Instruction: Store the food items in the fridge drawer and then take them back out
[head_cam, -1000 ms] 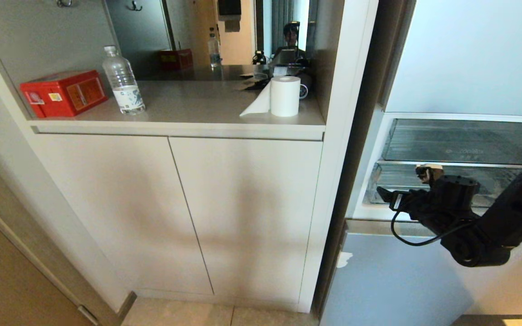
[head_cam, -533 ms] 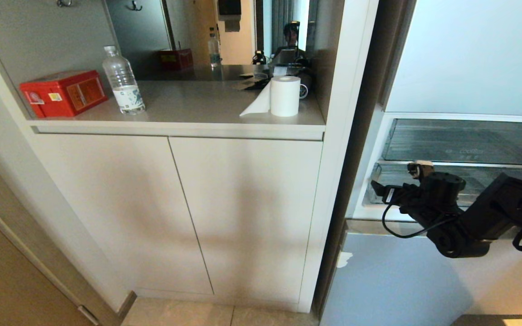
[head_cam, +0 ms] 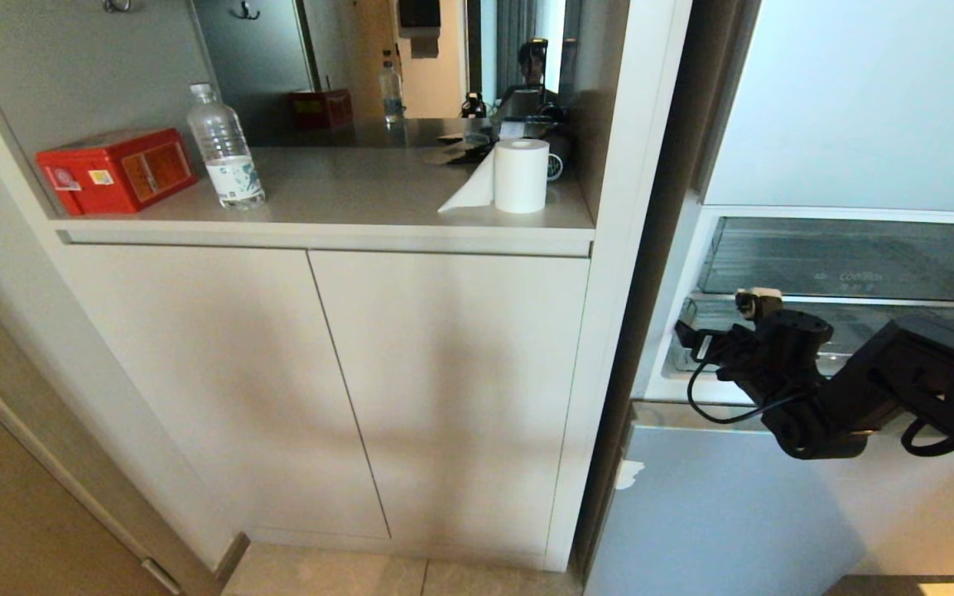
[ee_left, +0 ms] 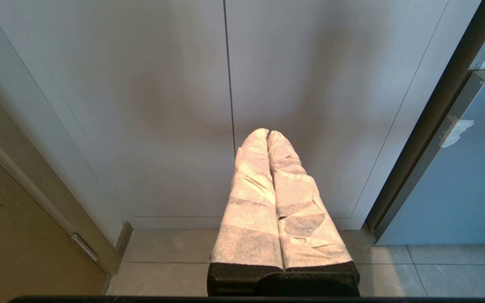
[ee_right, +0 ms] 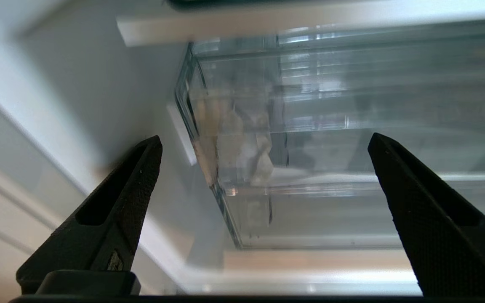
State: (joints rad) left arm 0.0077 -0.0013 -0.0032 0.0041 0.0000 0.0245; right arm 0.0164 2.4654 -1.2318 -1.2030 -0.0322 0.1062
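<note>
Clear plastic fills my right wrist view: the drawer (ee_right: 335,176), low in the fridge, between my right gripper's (ee_right: 263,143) wide-open, empty fingers. Only the head view shows the counter (head_cam: 344,199); my left gripper (ee_left: 267,134), closed, faces cabinet doors (ee_left: 175,105).

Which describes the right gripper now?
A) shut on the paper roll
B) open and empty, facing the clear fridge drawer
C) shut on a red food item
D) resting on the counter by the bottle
B: in the right wrist view the right gripper has its fingers spread wide with nothing between them, facing a corner of the fridge drawer.
</note>
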